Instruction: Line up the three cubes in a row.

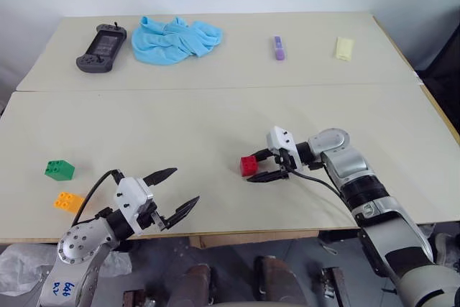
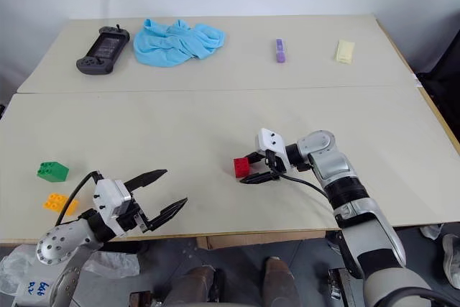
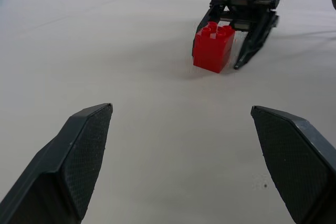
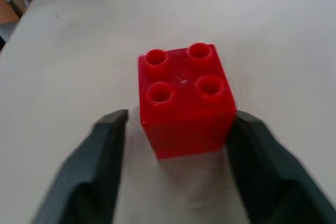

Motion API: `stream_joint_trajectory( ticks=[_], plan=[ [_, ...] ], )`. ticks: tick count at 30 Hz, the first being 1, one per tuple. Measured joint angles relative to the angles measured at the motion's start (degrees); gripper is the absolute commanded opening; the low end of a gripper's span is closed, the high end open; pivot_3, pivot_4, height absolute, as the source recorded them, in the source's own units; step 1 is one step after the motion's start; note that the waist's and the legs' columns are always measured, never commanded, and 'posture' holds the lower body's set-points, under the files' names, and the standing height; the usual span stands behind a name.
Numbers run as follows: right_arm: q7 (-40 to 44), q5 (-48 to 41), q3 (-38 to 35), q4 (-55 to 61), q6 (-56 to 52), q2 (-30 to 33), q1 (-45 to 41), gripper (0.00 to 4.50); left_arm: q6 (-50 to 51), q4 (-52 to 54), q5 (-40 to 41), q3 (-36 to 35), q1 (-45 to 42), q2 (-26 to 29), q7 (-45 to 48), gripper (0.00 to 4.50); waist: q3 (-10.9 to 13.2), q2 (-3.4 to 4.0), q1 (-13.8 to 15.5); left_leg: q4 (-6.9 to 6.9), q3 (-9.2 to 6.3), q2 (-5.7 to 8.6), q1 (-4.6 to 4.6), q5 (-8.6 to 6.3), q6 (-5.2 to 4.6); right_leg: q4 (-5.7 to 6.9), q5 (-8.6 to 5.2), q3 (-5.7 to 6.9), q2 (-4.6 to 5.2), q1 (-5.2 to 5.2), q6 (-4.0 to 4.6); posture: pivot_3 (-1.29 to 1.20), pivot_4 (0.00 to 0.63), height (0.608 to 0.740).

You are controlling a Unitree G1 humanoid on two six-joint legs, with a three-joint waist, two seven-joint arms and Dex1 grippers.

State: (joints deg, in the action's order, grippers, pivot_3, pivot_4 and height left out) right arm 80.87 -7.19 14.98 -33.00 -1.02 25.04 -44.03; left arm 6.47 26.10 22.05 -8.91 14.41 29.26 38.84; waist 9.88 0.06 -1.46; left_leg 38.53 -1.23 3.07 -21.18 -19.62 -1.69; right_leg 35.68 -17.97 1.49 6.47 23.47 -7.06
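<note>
Green cube (image 1: 59, 170): sitting near the counter's (image 1: 215, 116) left edge.
Orange-yellow cube (image 1: 67, 200): lying just nearer, beside green.
Left end effector (image 1: 175, 192): hovering spread wide, holding nothing.
Red cube (image 1: 249, 165): resting mid-counter, well right of the others.
Right end effector (image 1: 263, 166): bracketing red, jaws parted with a gap on one side.
Advice: backing straight off, avoiding nudging red askew.

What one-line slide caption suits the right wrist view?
Red cube standing studs-up on the table, between the right hand's parted fingers.
</note>
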Motion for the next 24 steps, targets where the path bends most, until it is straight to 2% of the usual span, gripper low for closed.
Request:
stream_joint_trajectory(
  ticks=[1,6,10,11,19,24],
  plan=[
    [-0.17,-0.18,-0.35,0.4,0.02,0.01,0.15,4.39,0.16,0.03,0.25,-0.3,0.31,-0.02,-0.13,4.5,0.0,0.0,0.0,0.0,0.0,0.0,0.0,0.0,0.0,0.0,0.0,0.0,0.0,0.0,0.0,0.0,0.15,0.74],
    [2.94,-7.88,-5.1,9.51,-0.27,1.04,4.04,4.45,1.6,4.88,5.9,-7.22,5.62,-0.23,-0.57,4.5,0.03,-0.04,0.01,-0.07,-0.04,-0.03,-0.06,-0.02,0.0,-0.05,0.0,0.0,0.0,0.02,0.0,0.0,0.15,0.74],
    [6.16,-14.15,-9.12,16.64,-0.04,4.4,9.3,4.45,0.16,8.28,11.9,-28.15,17.92,-1.51,-0.79,4.5,0.06,-0.09,-0.07,-0.2,-0.02,-0.12,0.01,-0.11,0.01,-0.35,-0.01,0.0,-0.03,-0.08,0.02,0.0,0.15,0.74],
    [6.43,-14.96,-9.23,17.08,0.19,4.47,10.16,4.45,-0.16,7.95,12.59,-30.53,19.38,-2.3,-0.76,4.5,0.06,-0.09,0.01,-0.19,-0.03,-0.12,0.03,-0.12,0.01,-0.37,-0.01,0.02,-0.03,-0.13,0.02,0.0,0.15,0.74],
    [5.56,-20.01,-8.64,22.96,-0.6,-3.03,12.98,4.45,-4.96,-5.93,18.03,-46.38,26.43,-10.74,0.02,4.5,0.06,-0.15,0.03,-0.2,-0.02,-0.17,0.05,-0.17,-0.02,-0.37,-0.02,0.01,-0.03,-0.13,0.04,0.0,0.15,0.74],
    [4.52,-21.51,-8.62,26.68,-0.17,-5.02,15.89,4.45,-7.61,-14.21,18.18,-49.07,30.29,-15.73,0.85,4.5,0.05,-0.2,0.32,-0.15,0.0,-0.15,0.04,-0.32,-0.16,-0.49,-0.02,0.0,-0.01,-0.19,0.04,0.0,0.15,0.74]
  ],
)
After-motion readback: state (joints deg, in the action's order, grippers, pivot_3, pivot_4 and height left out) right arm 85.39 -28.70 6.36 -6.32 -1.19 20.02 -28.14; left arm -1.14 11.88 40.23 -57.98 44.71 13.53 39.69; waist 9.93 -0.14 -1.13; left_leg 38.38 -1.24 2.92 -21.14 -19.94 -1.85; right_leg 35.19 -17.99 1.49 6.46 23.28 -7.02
